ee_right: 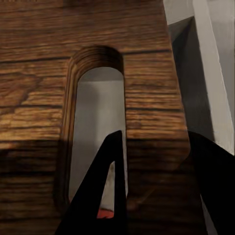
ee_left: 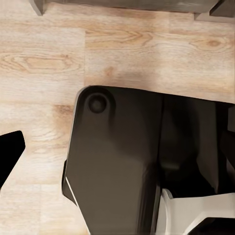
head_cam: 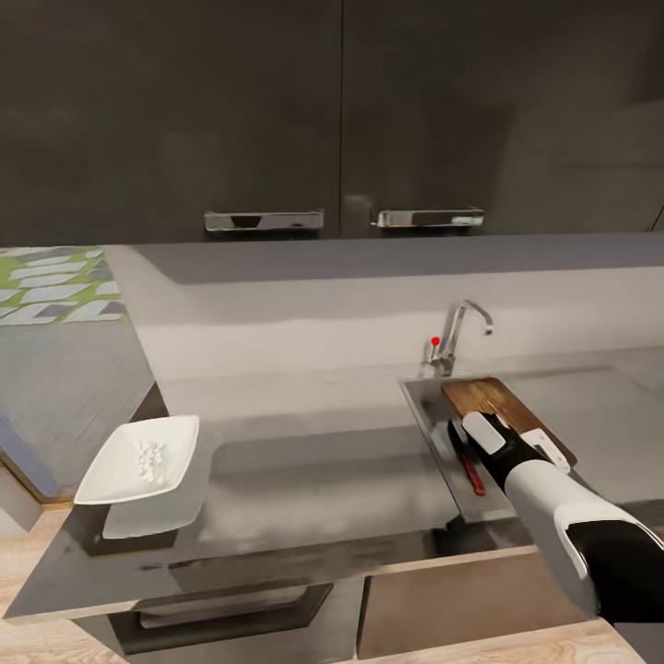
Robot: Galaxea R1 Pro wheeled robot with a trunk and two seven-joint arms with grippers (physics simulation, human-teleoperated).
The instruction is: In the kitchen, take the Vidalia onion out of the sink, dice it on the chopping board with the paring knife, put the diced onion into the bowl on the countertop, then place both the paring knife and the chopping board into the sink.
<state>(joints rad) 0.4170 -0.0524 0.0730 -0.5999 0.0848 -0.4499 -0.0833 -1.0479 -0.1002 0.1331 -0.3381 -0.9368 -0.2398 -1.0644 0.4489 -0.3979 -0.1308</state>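
Right gripper (ee_right: 152,186) clamped through board (head_cam: 498,406) handle slot, lowering it into sink (head_cam: 426,406) beside knife (head_cam: 468,466); left fingers' state unclear.

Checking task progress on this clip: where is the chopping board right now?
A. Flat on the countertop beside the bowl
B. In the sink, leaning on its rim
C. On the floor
B: the chopping board sits tilted in the sink, with the paring knife beside it.
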